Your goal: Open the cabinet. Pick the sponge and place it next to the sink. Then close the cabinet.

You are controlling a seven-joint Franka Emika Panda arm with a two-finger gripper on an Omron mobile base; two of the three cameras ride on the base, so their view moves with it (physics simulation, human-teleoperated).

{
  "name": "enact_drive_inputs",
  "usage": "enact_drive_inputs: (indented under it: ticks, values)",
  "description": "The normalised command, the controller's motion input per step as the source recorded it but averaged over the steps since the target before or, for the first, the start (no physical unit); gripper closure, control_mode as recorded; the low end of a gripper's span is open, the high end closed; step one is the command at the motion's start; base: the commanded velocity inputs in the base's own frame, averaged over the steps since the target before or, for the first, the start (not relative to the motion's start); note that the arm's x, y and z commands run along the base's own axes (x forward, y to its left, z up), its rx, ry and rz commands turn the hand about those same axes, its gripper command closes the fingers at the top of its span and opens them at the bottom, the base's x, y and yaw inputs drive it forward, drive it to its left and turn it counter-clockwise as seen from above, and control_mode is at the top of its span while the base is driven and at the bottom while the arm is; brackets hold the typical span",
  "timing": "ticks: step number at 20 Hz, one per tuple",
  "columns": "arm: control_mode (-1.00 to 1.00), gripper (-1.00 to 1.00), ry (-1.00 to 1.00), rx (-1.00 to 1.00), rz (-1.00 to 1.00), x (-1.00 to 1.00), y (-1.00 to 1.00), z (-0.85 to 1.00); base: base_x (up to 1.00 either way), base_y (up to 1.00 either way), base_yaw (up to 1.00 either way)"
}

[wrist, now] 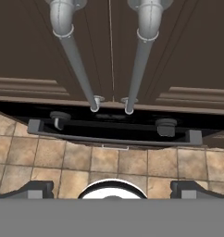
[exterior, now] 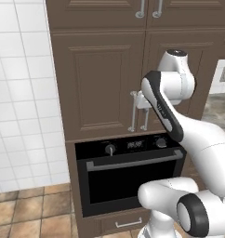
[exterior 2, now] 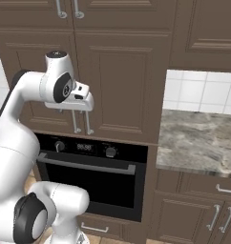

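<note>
The cabinet (exterior: 105, 79) stands closed above the oven (exterior: 128, 179). Its two vertical bar handles (wrist: 79, 69) run lengthwise directly ahead of the gripper (wrist: 112, 187), which is fully spread and empty. Sponge location: cannot tell.

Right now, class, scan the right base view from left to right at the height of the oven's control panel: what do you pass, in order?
Robot arm → black oven → grey stone counter.

White tiled wall (exterior: 21, 93), terracotta floor (exterior: 26, 209)
</note>
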Motion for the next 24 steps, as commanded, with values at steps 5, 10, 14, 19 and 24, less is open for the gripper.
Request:
enact_drive_inputs:
  ticks: [5,10,14,19,24]
  values:
    - [-1.00,-1.00,0.00,0.00,-0.01,0.04,0.02,0.00,0.00,0.00,0.00]
    - [-1.00,-1.00,0.00,0.00,0.00,0.10,0.00,-0.07,0.00,0.00,0.00]
    - [-1.00,-1.00,-0.02,0.00,0.00,0.31,-0.03,-0.08,0.00,0.00,0.00]
    - [-1.00,-1.00,-0.03,0.00,0.00,0.47,-0.17,-0.08,0.00,0.00,0.00]
    - [-1.00,-1.00,-0.18,0.00,0.00,0.29,0.00,-0.11,0.00,0.00,0.00]
